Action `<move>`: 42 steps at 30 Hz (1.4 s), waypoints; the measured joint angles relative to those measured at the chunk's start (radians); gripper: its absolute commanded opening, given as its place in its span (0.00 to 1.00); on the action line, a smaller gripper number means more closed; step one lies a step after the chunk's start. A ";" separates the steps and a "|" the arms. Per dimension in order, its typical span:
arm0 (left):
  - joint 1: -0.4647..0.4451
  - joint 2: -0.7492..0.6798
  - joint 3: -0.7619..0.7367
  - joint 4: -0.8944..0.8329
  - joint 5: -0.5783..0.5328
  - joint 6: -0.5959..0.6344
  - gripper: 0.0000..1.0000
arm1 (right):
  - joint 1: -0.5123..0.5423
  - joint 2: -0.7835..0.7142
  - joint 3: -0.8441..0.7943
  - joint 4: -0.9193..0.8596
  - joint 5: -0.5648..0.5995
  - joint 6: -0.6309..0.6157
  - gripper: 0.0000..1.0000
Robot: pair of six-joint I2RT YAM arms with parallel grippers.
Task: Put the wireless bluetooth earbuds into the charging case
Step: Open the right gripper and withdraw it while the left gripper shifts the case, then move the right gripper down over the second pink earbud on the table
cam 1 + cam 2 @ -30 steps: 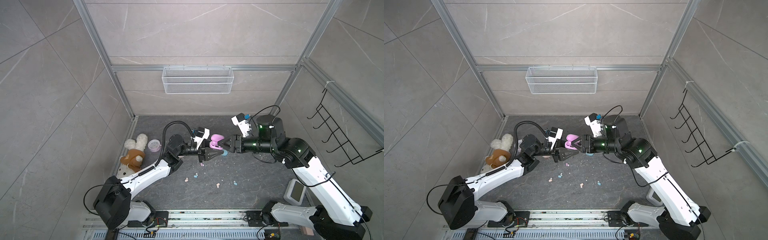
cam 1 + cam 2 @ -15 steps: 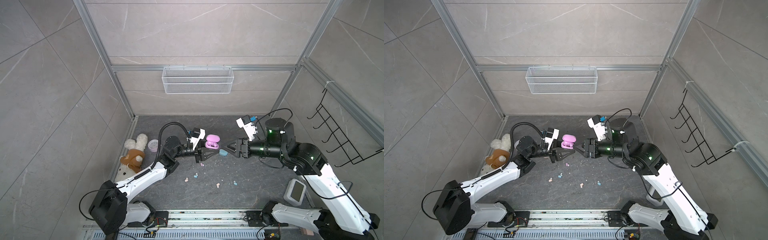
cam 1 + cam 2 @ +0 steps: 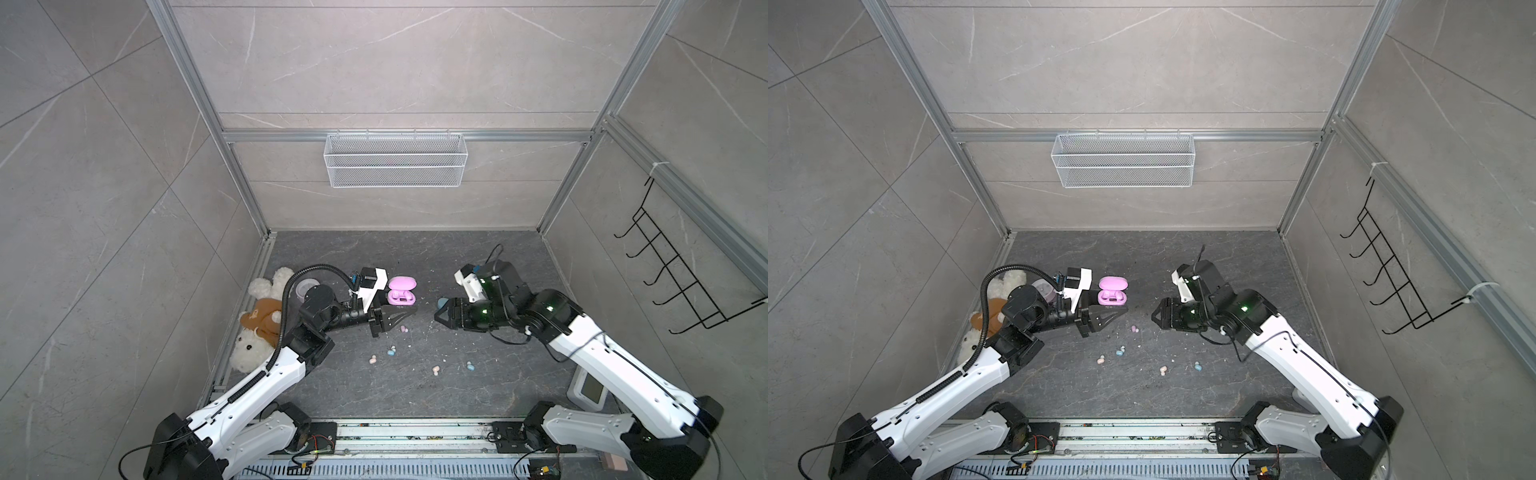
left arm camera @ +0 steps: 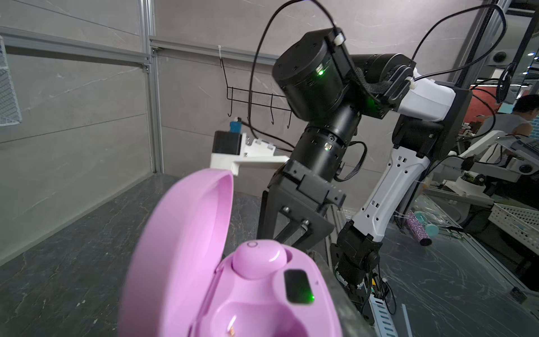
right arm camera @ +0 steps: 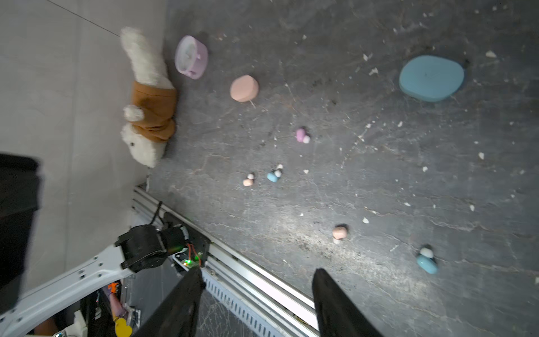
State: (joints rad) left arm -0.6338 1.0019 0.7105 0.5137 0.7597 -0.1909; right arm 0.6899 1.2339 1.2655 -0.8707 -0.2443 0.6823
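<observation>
Risk of an off-centre pinch flicking the lilac earbud (image 3: 403, 329) away from empty, parted right jaws (left jaws clamping the case (image 3: 402, 292)).

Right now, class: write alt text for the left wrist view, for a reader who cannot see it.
An open lilac charging case fills the foreground, one lilac earbud seated, its other socket empty. Behind it, the right gripper hangs open above the dark floor.

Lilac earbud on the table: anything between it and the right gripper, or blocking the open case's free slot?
Nothing visible. The lilac earbud lies alone on bare table, the open right gripper clear of it. The case has its lid up, one earbud seated, the other slot empty.
</observation>
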 measured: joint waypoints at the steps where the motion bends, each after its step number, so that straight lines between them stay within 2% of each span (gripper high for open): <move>1: 0.000 -0.010 -0.006 -0.015 -0.003 0.003 0.25 | 0.000 0.042 0.000 0.003 0.011 0.003 0.63; 13: 0.001 -0.206 -0.076 -0.149 -0.060 0.032 0.25 | 0.023 0.405 0.021 0.091 0.089 0.006 0.62; 19: 0.001 -0.283 -0.100 -0.212 -0.086 0.051 0.25 | 0.054 0.573 0.122 0.122 0.099 0.006 0.59; 31: 0.001 -0.307 -0.132 -0.246 -0.104 0.066 0.25 | 0.093 0.830 0.378 0.041 0.187 -0.019 0.49; 42: 0.001 -0.305 -0.132 -0.245 -0.104 0.069 0.26 | 0.093 0.944 0.475 -0.029 0.204 -0.089 0.38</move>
State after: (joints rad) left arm -0.6331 0.6971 0.5789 0.2691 0.6556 -0.1223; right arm 0.7834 2.1780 1.7409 -0.8997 -0.0406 0.5938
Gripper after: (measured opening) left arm 0.419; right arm 0.391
